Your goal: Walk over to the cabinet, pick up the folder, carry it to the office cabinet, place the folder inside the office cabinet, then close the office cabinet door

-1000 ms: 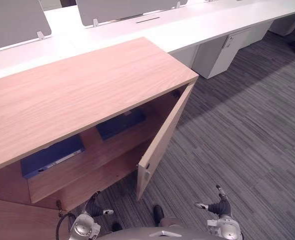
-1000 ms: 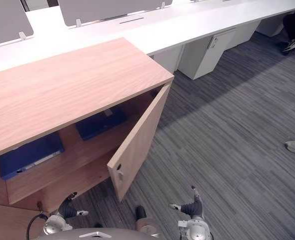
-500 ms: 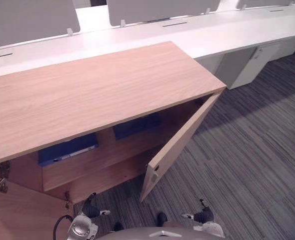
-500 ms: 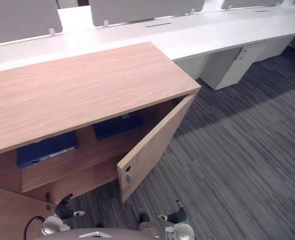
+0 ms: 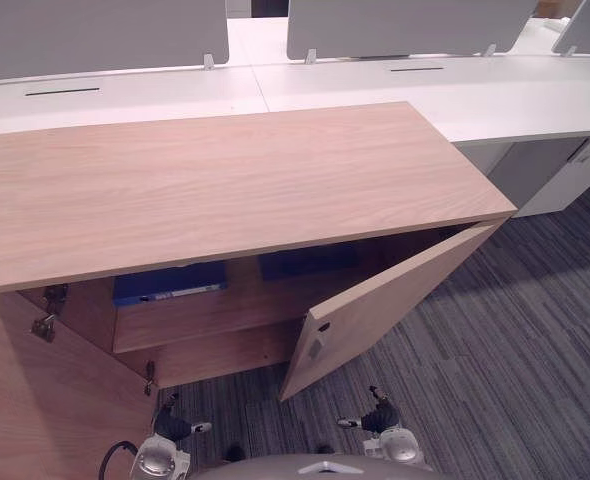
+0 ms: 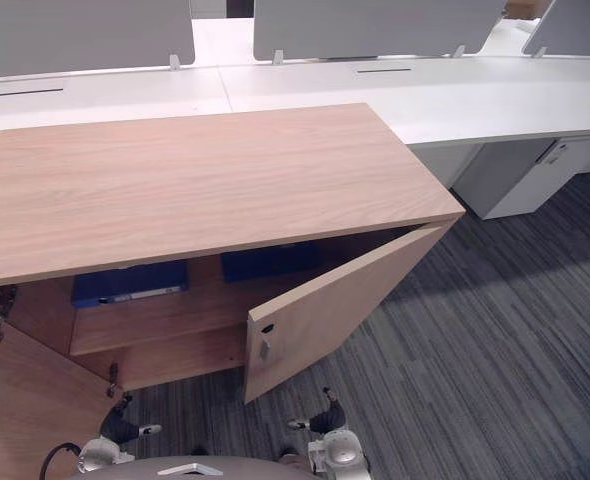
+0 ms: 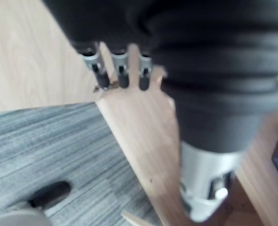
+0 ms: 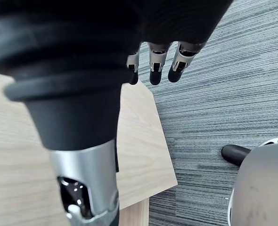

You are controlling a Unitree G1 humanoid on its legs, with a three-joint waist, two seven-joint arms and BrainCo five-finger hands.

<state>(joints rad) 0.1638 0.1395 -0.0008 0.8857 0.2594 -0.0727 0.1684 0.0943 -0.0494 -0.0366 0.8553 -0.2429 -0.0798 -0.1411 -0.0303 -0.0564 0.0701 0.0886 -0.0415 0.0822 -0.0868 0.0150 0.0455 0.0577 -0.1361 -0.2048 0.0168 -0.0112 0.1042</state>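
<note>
overall: bright, even indoor light falling from above
white desks: brightest part of the scene, on the far side, pale and almost washed out
cabinet top: evenly lit, with a soft pale sheen towards its far edge
cabinet inside: shaded by the top, so the blue folders look dim
door: outer face well lit
carpet: mid grey, with a soft dark shadow right of the door and under the desks

left robot hand hanging low, right robot hand likewise, fingers relaxed
</note>
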